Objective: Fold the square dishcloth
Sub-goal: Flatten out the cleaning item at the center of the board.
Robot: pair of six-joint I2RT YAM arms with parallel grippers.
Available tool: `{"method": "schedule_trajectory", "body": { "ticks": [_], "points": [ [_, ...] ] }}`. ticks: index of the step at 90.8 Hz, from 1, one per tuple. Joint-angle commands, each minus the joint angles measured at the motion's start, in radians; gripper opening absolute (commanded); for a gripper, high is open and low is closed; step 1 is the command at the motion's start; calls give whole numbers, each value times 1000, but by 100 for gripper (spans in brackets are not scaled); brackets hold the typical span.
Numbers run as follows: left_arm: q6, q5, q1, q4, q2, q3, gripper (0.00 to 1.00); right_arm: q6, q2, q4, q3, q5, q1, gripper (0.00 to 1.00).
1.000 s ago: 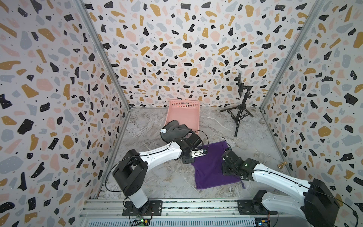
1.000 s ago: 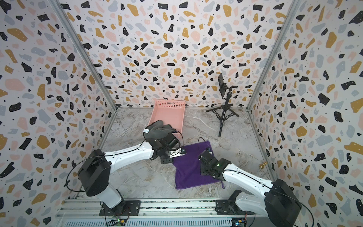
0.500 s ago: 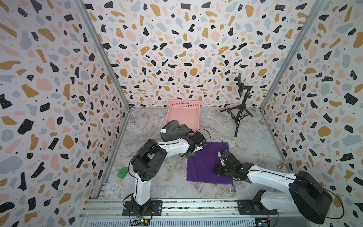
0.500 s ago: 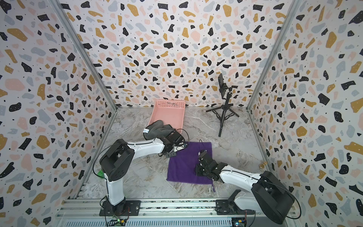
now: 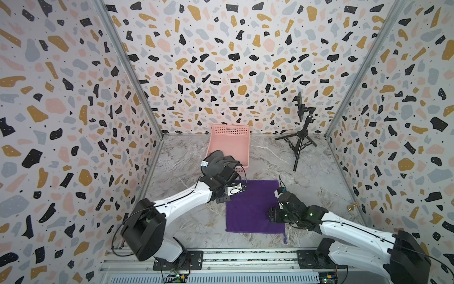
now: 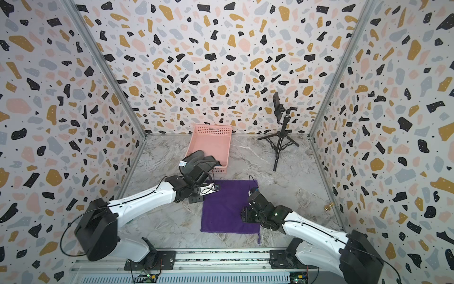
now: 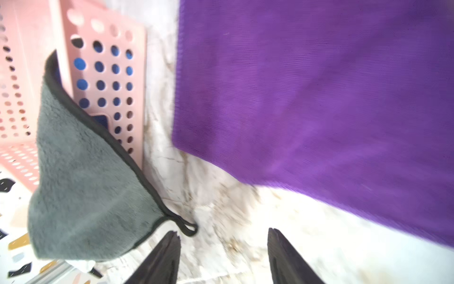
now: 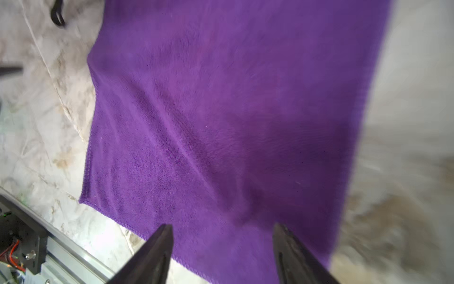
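Dishcloth: the purple dishcloth (image 5: pixel 253 209) lies flat on the table (image 5: pixel 186 221) between our two arms, in front of the pink basket (image 5: pixel 231 129); both top views show it so (image 6: pixel 226 206)
What changed: a second ago it sat skewed and narrower under our grippers; now it is drawn out to a near square with straight edges and only a faint crease
Left gripper: our left gripper (image 7: pixel 221 232) has its fingers spread with nothing between them, over bare table just beside the cloth's edge
Right gripper: our right gripper (image 8: pixel 222 225) also has its fingers spread and empty, above the cloth near its front edge; we take it that it has just let go
Meaning: we judge the flattening done and see no fold yet, so the folding itself is all still ahead
Next: we would pinch two corners along one edge and carry them over to the opposite edge
Watch: a grey cloth (image 7: pixel 86 184) hangs over the basket wall near our left gripper and could snag
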Motion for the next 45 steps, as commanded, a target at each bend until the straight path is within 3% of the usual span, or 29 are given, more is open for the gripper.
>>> {"method": "schedule_trajectory", "body": {
  "ticks": [1, 13, 23, 45],
  "points": [
    [54, 191, -50, -162, -75, -82, 61, 45, -109, -342, 10, 119, 13, 72],
    [54, 278, -144, -194, -130, -159, 61, 93, -225, -538, 12, 126, 34, 75],
    [56, 319, -184, -173, -139, -190, 61, 107, -260, -540, -36, 60, 39, 75],
    [65, 355, -196, -115, -89, -216, 61, 71, -171, -358, -95, -88, 73, 52]
  ]
}}
